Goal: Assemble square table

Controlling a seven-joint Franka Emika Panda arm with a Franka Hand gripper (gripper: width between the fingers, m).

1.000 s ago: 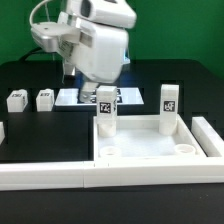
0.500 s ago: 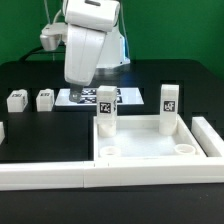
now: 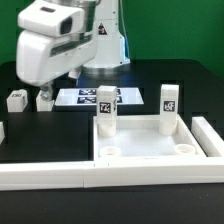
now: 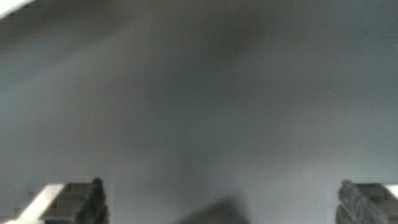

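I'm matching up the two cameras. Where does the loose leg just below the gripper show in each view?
Exterior view: the loose leg lies at the exterior view's left, beside a second loose leg and under the gripper.
Wrist view: not in it; only a blurred dark surface shows.
Shared landmark: the gripper, with its dark fingers wide apart.

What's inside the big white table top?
In the table top, one leg and a second leg stand upright at the back corners. Both near sockets show empty. The legs cover their own sockets.
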